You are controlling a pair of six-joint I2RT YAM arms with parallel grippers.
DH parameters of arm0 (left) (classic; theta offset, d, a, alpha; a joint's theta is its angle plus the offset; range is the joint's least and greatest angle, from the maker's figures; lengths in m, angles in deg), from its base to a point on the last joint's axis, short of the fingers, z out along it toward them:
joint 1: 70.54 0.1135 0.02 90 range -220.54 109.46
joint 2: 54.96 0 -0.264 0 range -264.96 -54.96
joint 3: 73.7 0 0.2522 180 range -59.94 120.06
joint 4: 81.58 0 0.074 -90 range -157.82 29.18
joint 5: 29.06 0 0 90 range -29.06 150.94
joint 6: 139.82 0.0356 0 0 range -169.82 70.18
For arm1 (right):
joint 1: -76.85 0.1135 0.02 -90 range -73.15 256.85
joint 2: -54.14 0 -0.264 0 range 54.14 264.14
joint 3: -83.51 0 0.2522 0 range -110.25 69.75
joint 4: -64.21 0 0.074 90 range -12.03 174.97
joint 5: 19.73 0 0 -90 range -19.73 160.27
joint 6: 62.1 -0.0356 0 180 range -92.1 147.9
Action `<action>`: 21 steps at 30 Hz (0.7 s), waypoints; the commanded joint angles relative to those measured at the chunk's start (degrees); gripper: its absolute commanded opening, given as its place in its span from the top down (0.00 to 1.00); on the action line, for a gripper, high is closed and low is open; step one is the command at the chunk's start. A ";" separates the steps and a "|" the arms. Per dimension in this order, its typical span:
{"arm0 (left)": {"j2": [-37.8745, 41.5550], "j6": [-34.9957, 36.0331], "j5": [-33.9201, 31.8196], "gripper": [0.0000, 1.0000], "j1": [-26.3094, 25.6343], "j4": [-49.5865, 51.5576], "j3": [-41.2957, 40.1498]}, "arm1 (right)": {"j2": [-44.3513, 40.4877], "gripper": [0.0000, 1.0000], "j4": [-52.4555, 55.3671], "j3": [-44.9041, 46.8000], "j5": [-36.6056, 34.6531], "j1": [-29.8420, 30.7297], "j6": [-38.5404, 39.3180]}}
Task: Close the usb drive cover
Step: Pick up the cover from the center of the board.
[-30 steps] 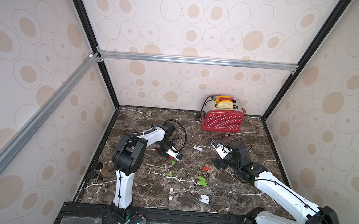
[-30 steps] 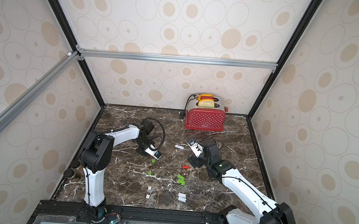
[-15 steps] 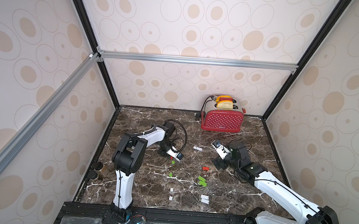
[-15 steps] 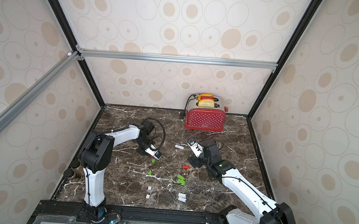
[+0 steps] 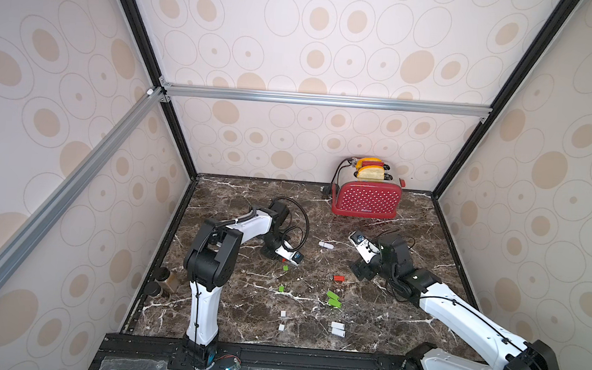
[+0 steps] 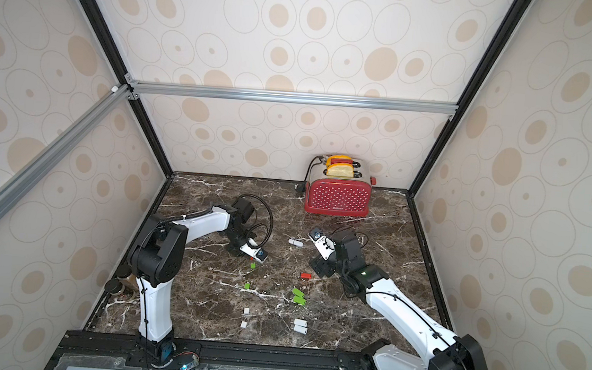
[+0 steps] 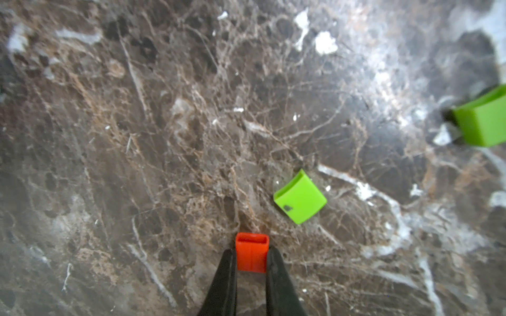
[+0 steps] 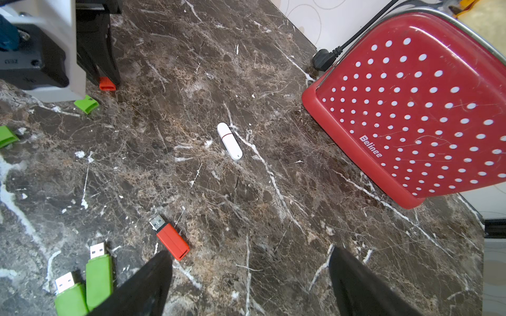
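A small red usb drive cover (image 7: pixel 252 255) lies on the marble table with its hollow end facing away from the wrist. My left gripper (image 7: pixel 252 251) is shut on it, one black finger against each side. In the right wrist view the same cover (image 8: pixel 107 84) pokes out under the left gripper's fingers (image 8: pixel 102 65). The uncapped red usb drive (image 8: pixel 171 238) lies flat with its metal plug bare; both top views show it (image 5: pixel 338 278) (image 6: pixel 305 275). My right gripper (image 8: pixel 249 255) stands wide open, one fingertip (image 8: pixel 161 262) just beside the drive's rear end, holding nothing.
Two green caps (image 7: pixel 300 201) (image 7: pixel 484 120) lie close to the left gripper. Two uncapped green drives (image 8: pixel 98 273) lie near the right gripper. A capped white drive (image 8: pixel 229 141) sits mid-table and a red toaster (image 5: pixel 367 198) at the back. White drives (image 5: pixel 337 328) and white caps (image 5: pixel 282 318) lie near the front.
The left jaws have narrowed onto the red cover. Neither arm has visibly shifted, and the right gripper stays wide open.
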 commanded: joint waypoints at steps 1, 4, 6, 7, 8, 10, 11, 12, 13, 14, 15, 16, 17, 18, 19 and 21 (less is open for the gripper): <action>-1.22 -2.34 -1.41 0.87 -0.48 -1.91 -2.14 | 0.48 0.06 0.91 -0.97 0.16 -0.27 -1.53; 0.52 -6.06 0.03 0.87 -0.52 -2.39 -1.57 | 1.53 0.06 1.88 -2.41 0.77 -0.29 -4.57; 2.04 -9.39 0.72 0.87 -0.50 -2.64 -0.80 | 3.23 0.07 3.34 -4.74 2.41 -0.29 -8.89; 2.70 -10.50 0.98 0.87 -0.49 -2.66 -0.57 | 4.26 0.08 4.00 -5.86 3.40 -0.26 -11.58; 3.66 -11.99 1.30 0.87 -0.49 -2.93 -0.40 | 5.67 0.09 4.78 -7.31 5.04 -0.29 -14.90; 5.34 -14.98 2.18 0.87 -0.62 -3.23 0.04 | 8.92 0.14 5.35 -9.57 9.20 -0.30 -21.40; 6.30 -16.86 2.55 0.87 -0.62 -3.43 0.33 | 10.74 0.17 4.59 -10.25 11.82 -0.32 -25.52; 7.07 -18.79 3.00 0.87 -0.70 -3.58 0.68 | 12.85 0.18 3.31 -10.80 14.42 -0.31 -29.57; 7.68 -20.39 3.40 0.87 -0.88 -3.74 1.00 | 14.57 0.20 1.72 -11.05 17.14 -0.37 -33.05; 8.38 -22.29 3.68 0.87 -1.03 -4.16 1.20 | 16.71 0.22 -0.86 -11.20 20.14 -0.32 -36.51; 9.03 -24.06 3.90 0.87 -1.27 -4.70 1.25 | 18.56 0.23 -3.57 -11.13 22.33 -0.37 -40.00; 9.49 -25.37 3.98 0.87 -1.59 -5.02 1.33 | 19.99 0.24 -6.04 -11.01 23.76 -0.33 -43.23; 10.20 -26.71 4.10 0.87 -1.95 -5.55 1.33 | 21.67 0.25 -9.36 -10.72 25.65 -0.37 -46.59; 10.84 -28.01 4.08 0.86 -2.17 -6.05 1.21 | 23.23 0.27 -12.74 -10.51 27.54 -0.42 -49.52; 11.31 -29.14 4.17 0.86 -2.47 -6.07 1.22 | 24.38 0.29 -14.78 -10.58 28.98 -0.38 -51.54; 12.02 -31.41 4.58 0.86 -2.99 -8.28 1.39 | 26.51 0.29 -17.78 -11.08 31.64 -0.40 -55.22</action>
